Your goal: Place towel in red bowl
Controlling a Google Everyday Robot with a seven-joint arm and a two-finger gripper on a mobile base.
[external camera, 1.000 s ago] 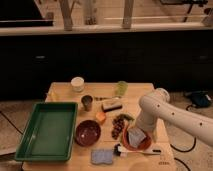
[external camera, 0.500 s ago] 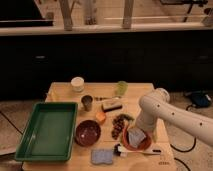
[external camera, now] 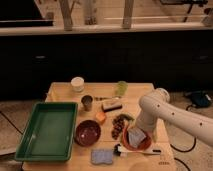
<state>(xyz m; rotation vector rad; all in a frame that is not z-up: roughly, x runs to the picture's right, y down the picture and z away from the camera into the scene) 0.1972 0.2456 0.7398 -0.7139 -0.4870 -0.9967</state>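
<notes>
A red-orange bowl (external camera: 142, 145) stands at the front right of the wooden table (external camera: 60, 92). A pale grey towel (external camera: 134, 136) sits inside it, right under my gripper (external camera: 133, 131). The gripper reaches down into the bowl from the white arm (external camera: 155, 105), which comes in from the right. The arm hides most of the gripper. A second, dark red bowl (external camera: 88, 133) stands empty at the table's middle front, left of the gripper.
A green tray (external camera: 47, 131) fills the left side. A blue-grey sponge (external camera: 102, 156) lies at the front edge. A white cup (external camera: 77, 84), metal cup (external camera: 87, 103), green glass (external camera: 121, 88), orange block (external camera: 100, 117), dark snack pile (external camera: 119, 125) and a brush (external camera: 111, 104) crowd the middle.
</notes>
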